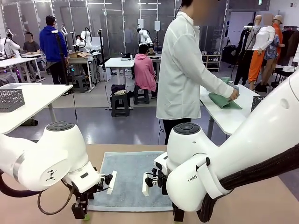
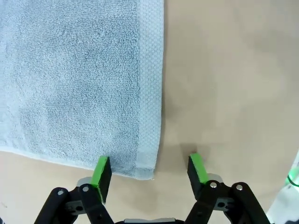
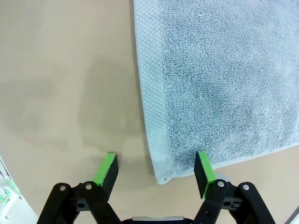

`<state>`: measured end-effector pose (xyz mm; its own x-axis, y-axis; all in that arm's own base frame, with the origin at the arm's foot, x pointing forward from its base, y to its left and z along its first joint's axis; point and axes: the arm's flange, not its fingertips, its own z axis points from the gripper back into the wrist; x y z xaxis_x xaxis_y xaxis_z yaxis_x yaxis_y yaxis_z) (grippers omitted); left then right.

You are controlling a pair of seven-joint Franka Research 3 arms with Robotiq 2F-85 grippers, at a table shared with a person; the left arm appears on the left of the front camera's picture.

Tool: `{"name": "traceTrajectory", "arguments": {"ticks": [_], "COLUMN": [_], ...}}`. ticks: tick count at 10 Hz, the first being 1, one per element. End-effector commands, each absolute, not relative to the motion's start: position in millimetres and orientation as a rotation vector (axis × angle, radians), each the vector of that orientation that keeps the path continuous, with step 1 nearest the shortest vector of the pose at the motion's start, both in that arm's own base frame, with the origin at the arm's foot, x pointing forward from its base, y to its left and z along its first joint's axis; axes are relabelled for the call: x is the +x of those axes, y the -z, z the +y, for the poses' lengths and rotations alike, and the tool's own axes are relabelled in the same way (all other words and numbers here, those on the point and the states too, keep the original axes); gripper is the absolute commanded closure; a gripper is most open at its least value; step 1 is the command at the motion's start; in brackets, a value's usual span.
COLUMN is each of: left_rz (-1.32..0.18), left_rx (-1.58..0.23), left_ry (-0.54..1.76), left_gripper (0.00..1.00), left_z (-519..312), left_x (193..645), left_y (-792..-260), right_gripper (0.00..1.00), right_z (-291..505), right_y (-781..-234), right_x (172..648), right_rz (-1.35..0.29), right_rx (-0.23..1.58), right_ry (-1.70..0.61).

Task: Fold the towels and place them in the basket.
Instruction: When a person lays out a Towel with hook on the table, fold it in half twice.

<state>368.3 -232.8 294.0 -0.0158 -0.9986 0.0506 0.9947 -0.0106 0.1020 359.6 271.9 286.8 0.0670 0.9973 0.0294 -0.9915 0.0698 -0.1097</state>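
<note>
The pale blue-grey rectangular terry towel (image 1: 131, 177) is lying flat, stretching toward twelve o'clock. The left gripper (image 2: 149, 169) and the right gripper (image 3: 156, 168), jaws open, are straddling its near corners.

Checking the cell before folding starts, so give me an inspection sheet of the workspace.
Surface: plain tan tabletop.
Job's things: pale blue-grey terry towel lying flat, unfolded.
Clutter: nothing seen.
End effectors: left end effector open astride one near towel corner; right end effector open astride the other.
Cables: black cable looping under the left arm.
Surroundings: person in white shirt at a white side table, hand on a green cloth.
</note>
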Motion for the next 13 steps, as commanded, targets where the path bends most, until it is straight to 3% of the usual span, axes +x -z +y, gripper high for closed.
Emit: {"name": "traceTrajectory", "arguments": {"ticks": [1,2,3,4,8,9,10,13], "left_rz": [-0.122,-0.118,-0.113,-0.093,-0.047,-0.020,-0.013,-0.005], "left_rx": [0.059,0.050,0.058,0.047,0.026,0.025,0.023,0.020], "left_ry": [1.588,1.593,1.600,1.604,1.614,1.603,1.596,1.590], "left_gripper": [0.17,0.17,0.28,0.34,0.34,0.39,0.53,0.54], "left_z": [-234,-234,-235,-236,-239,-239,-238,-237], "left_x": [375,378,379,380,384,386,387,389], "left_y": [-291,-292,-293,-295,-301,-300,-300,-303], "right_gripper": [0.18,0.18,0.36,0.37,0.37,0.41,0.56,0.56], "right_z": [272,273,274,274,273,273,273,275], "right_y": [-283,-284,-284,-284,-285,-285,-285,-288], "right_x": [366,367,367,367,369,370,370,371], "right_rz": [-0.111,-0.105,-0.105,-0.098,-0.076,-0.065,-0.063,-0.048], "right_rx": [-0.064,-0.055,-0.048,-0.053,-0.044,-0.028,-0.039,-0.042], "right_ry": [-1.511,-1.512,-1.526,-1.520,-1.521,-1.532,-1.528,-1.529]}}
